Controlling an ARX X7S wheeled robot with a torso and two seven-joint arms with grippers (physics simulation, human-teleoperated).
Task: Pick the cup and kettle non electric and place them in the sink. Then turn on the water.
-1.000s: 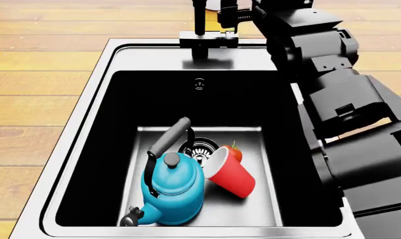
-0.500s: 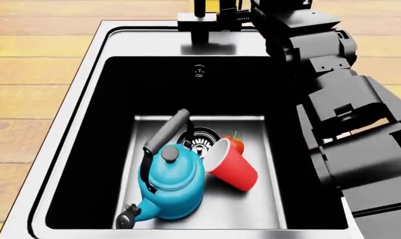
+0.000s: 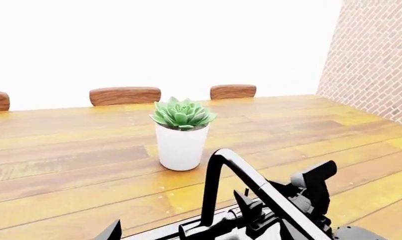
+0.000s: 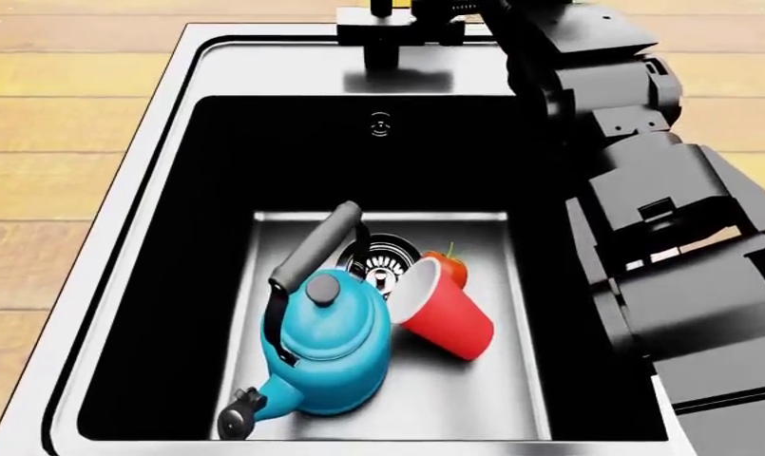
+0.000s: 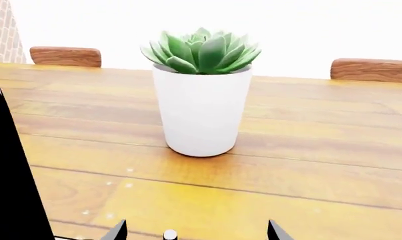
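Here, seen from the head camera looking down, a deep black sink (image 4: 142, 237) with a brushed steel rim fills most of the view, set into a warm wooden countertop (image 4: 52, 114). On the sink's steel floor sits the teal-blue kettle (image 4: 329, 353), upright, its black arched handle reaching up toward one o'clock and its short dark-capped spout pointing toward seven o'clock. Just beside it, at about three o'clock from the kettle, lies the red cup (image 4: 446, 318) on its side, its white rim facing the kettle and touching or nearly touching it. Between the two, at twelve o'clock from the cup, the round drain (image 4: 379, 258) shows, and a small red rounded object with a green stem (image 4: 452, 268) rests against the cup's far side — too small to name with certainty. At twelve o'clock on the sink's rim stands the black faucet (image 4: 379, 33), only its base in view; no water flows. The robot's right arm (image 4: 661, 218), bulky and black, runs along the sink's right edge up toward the faucet. In the right wrist view, the right gripper's fingertips (image 5: 270, 231) barely show, spread apart and empty, facing a white pot holding a green succulent (image 5: 201, 90). In the left wrist view, only a dark sliver of the left gripper (image 3: 111, 231) shows — whether its jaws are apart or together cannot be told — with the faucet's curved neck close by.
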